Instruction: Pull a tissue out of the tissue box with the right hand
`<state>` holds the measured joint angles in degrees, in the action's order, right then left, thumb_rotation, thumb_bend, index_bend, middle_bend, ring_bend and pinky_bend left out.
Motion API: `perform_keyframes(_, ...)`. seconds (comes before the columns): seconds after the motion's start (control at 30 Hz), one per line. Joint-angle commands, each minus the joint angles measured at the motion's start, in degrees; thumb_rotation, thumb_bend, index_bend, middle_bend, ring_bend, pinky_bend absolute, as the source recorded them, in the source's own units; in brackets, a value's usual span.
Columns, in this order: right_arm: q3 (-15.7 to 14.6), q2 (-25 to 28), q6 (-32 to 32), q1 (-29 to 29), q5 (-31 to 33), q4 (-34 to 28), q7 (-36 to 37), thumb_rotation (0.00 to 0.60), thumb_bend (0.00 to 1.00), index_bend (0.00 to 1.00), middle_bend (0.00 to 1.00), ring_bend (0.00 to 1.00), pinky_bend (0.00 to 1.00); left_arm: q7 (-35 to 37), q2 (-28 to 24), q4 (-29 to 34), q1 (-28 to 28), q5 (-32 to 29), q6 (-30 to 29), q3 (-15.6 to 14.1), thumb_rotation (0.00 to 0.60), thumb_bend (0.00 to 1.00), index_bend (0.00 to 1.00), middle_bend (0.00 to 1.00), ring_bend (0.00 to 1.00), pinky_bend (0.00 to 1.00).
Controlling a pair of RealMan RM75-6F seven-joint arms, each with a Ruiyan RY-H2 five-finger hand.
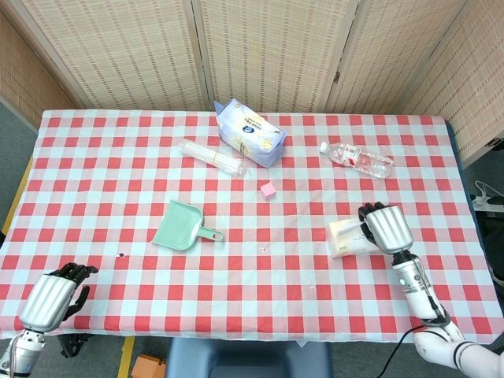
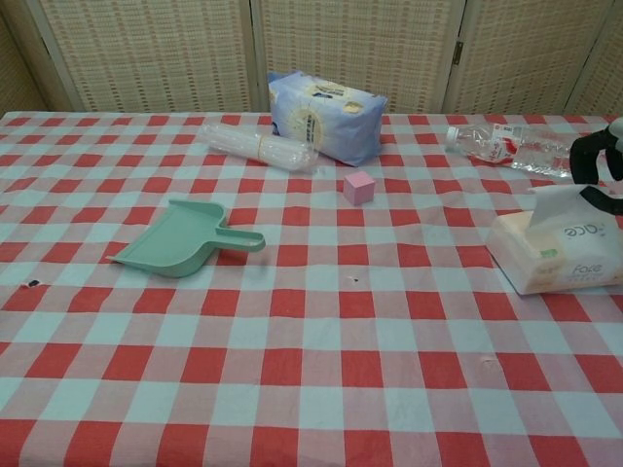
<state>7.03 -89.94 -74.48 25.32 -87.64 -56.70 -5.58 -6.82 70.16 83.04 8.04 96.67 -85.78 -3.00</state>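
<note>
The tissue box (image 1: 351, 237) lies on the counter (image 1: 118, 181) at about 4 o'clock from the centre, near the right edge. A white tissue (image 2: 563, 202) stands up from its top slot; the chest view shows it best.

The right hand (image 1: 383, 226) is over the box's right end, its dark fingers (image 2: 588, 148) curled down around the top of the tissue. In the chest view one fingertip lies against the sheet's right edge. Whether the sheet is truly pinched cannot be told: the hand runs off the frame edge there, and from the head view its back hides the contact.

The left hand (image 1: 53, 298) hangs off the counter's near edge at 7 o'clock, fingers curled in, holding nothing.

Progress, as I judge it: the reach is done and the grasp is either just made or about to be. The tissue sits in the slot with no sign of lift, so the pull itself is all left to do. It should go upward and away from the box; the box is light and nothing holds it down, so it may lift or slide with the sheet.

A dustpan (image 1: 183, 227), a pink cube (image 1: 268, 189), a bottle (image 1: 357, 159) and a blue pack (image 1: 250, 132) lie well apart from the work.
</note>
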Motion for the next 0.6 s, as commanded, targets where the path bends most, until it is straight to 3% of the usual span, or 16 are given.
perform_keyframes(0.03, 1.1, 1.9, -3.0, 0.1, -1.0, -2.6, 0.6, 0.600, 0.69, 0.79, 0.55, 0.55, 0.79, 0.0, 0.0, 0.0, 0.1, 0.0, 0.1, 0.0, 0.600, 0.53, 0.37, 0.44, 0.35, 0.65)
perform_keyframes(0.27, 6.2, 9.5, -4.4, 1.9, 0.9, -15.4, -8.2, 0.600, 0.69, 0.79, 0.55, 0.55, 0.79, 0.0, 0.0, 0.1, 0.0, 0.2, 0.0, -0.1, 0.600, 0.53, 0.37, 0.44, 0.35, 0.65)
perform_keyframes(0.4, 10.8, 13.1, 0.3, 4.9, 7.5, -21.4, -20.2, 0.600, 0.69, 0.79, 0.55, 0.55, 0.79, -0.2, 0.0, 0.3, 0.1, 0.4, 0.1, -0.2, 0.600, 0.53, 0.37, 0.44, 0.35, 0.65)
perform_keyframes(0.6, 16.4, 12.0, 4.6, 9.9, 20.1, -18.9, -36.5, 0.600, 0.69, 0.79, 0.55, 0.55, 0.79, -0.1, 0.0, 0.2, 0.1, 0.7, 0.2, -0.4, 0.600, 0.53, 0.37, 0.44, 0.35, 0.65)
